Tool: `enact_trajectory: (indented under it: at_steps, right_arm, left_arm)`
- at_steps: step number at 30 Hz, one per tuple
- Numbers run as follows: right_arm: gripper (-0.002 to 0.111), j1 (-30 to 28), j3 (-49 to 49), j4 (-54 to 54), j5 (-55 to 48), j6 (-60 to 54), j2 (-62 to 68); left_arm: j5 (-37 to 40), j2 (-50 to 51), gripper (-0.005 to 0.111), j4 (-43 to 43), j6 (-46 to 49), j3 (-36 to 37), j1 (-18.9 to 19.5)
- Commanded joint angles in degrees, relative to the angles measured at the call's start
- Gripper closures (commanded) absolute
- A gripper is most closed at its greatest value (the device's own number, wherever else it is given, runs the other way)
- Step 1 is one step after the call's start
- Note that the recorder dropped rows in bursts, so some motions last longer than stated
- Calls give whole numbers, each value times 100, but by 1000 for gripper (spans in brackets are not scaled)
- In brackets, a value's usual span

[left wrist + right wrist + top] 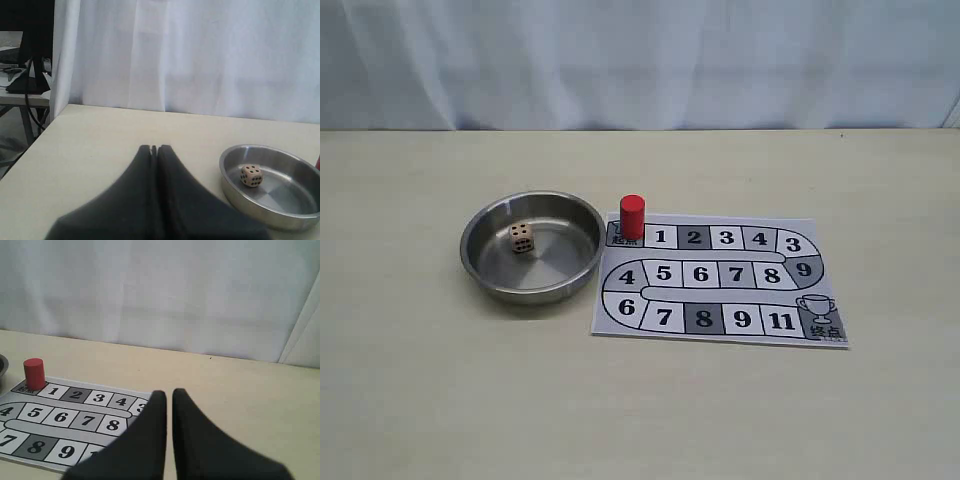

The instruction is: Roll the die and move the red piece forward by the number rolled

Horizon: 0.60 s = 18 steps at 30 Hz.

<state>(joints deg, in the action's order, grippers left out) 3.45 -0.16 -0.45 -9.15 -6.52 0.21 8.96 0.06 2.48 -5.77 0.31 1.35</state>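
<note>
The die [521, 237], a tan cube with dark pips, lies inside a round steel bowl [478, 222] left of the board. In the left wrist view the die [251, 176] rests on the floor of the bowl [231, 186]. The red piece [632, 216] stands upright on the start square at the board's far left corner, just before square 1; the right wrist view shows the red piece [34, 373] too. My left gripper [154, 147] is shut and empty, above bare table short of the bowl. My right gripper [169, 392] is shut with nothing in it, near the board's right end. Neither arm shows in the exterior view.
The paper game board [775, 297] lies flat, with numbered squares winding to a trophy square at its near right corner. A white curtain [640, 60] closes off the back of the table. A desk with cables [25, 80] stands beyond the table's left edge.
</note>
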Motion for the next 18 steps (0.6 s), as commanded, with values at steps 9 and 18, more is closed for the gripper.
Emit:
enact_trajectory:
  at_steps: [9,18]
  right_arm:
    - [104,6,16,5,-7,-30,-21]
    - [104,6,16,5,93,-30,-21]
  left_arm:
    - [-82,-6,107,5,1,-31,1]
    - [-70,-6,107,5,1,-31,1]
